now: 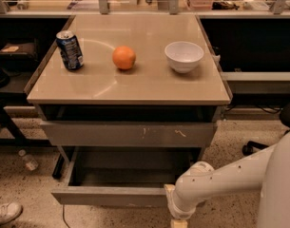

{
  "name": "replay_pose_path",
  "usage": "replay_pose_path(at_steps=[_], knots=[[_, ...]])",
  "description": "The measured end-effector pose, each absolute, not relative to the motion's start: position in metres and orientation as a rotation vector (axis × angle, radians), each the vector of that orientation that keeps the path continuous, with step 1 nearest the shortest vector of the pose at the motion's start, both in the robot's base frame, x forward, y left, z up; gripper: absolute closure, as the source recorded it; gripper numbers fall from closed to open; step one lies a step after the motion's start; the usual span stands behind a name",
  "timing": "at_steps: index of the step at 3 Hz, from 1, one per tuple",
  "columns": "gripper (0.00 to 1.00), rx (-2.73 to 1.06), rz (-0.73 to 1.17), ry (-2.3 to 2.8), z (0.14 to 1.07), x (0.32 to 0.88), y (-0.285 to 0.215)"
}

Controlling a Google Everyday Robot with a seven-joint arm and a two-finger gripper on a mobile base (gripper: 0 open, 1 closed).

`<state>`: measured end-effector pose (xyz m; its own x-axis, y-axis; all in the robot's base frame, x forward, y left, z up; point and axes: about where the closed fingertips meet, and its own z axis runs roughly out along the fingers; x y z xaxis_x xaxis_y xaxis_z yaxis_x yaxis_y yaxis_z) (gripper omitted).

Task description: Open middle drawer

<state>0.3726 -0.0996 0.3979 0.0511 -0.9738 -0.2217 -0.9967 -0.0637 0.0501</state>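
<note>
The middle drawer stands pulled out toward me at the bottom of the cabinet, with a plain flat front and a bare grey tray showing inside. Above it is the taller front with white scratch marks. My gripper is at the bottom edge of the view, right at the drawer front's right end, at the tip of my white arm. Most of the gripper is hidden by the wrist and cut off by the frame edge.
On the cabinet top stand a blue can, an orange and a white bowl. On the floor at left lie a small bottle and a shoe. A chair wheel is at right.
</note>
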Motion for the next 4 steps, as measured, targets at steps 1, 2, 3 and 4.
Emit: replay_pose_path(at_steps=[1,2,3,4], knots=[[0.0,-2.208,0.346,2.079,0.402,0.351,-0.105],[0.0,-2.22,0.39,2.091,0.408,0.332,-0.111],[0.0,-2.228,0.468,2.112,0.418,0.301,-0.123],[0.0,-2.228,0.468,2.112,0.418,0.301,-0.123]])
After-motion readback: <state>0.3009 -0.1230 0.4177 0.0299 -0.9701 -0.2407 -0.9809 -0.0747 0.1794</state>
